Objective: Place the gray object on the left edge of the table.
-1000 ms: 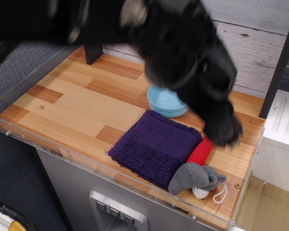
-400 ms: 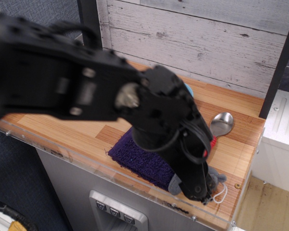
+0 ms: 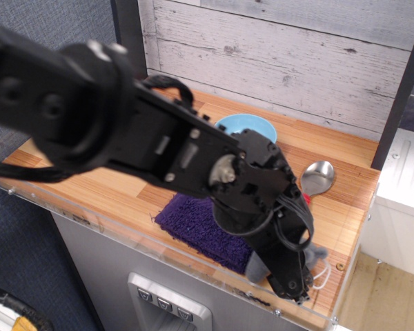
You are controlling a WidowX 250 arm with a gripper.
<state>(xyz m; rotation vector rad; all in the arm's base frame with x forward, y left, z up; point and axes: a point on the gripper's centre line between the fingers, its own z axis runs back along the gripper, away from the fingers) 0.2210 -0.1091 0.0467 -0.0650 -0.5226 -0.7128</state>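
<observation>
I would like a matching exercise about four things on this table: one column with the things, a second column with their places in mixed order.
Things:
1. bowl
2. spoon
3. towel
4. plush

Places:
A. front right, mostly hidden under the gripper
B. at the back, near the wall
C. front middle, lying flat
D. right of the bowl

Pairs: 1-B, 2-D, 3-C, 4-A
</observation>
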